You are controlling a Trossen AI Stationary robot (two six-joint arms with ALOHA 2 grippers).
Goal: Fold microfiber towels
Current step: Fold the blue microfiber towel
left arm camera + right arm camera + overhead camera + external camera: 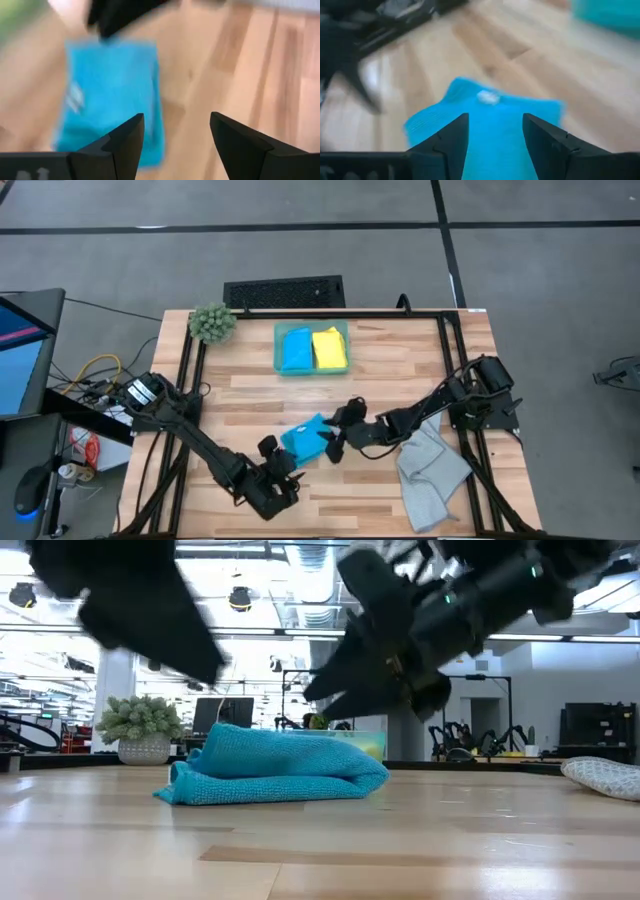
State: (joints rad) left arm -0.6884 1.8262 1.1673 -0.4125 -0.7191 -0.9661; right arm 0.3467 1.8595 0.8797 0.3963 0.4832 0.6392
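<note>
Table (400,395): light wood, filling the middle of the high view; its lower corners are cut off by the frame edge.
Grey towel (432,468): crumpled at lower right of the high view; the low view shows only a sliver (603,777) at its right edge.
Tray (311,369): upper centre of the high view, holding a folded blue and a folded yellow towel side by side; in the low view it is mostly hidden behind the blue towel.
Blue towel (306,440): folded, lying flat at centre; the low view shows its doubled layers (275,770).
Left gripper (279,457): just lower left of the blue towel, jaws spread, empty; blurred in its wrist view.
Right gripper (335,442): at the towel's right edge, jaws apart above the cloth, holding nothing.
Plant ball (212,323): upper left table corner.
</note>
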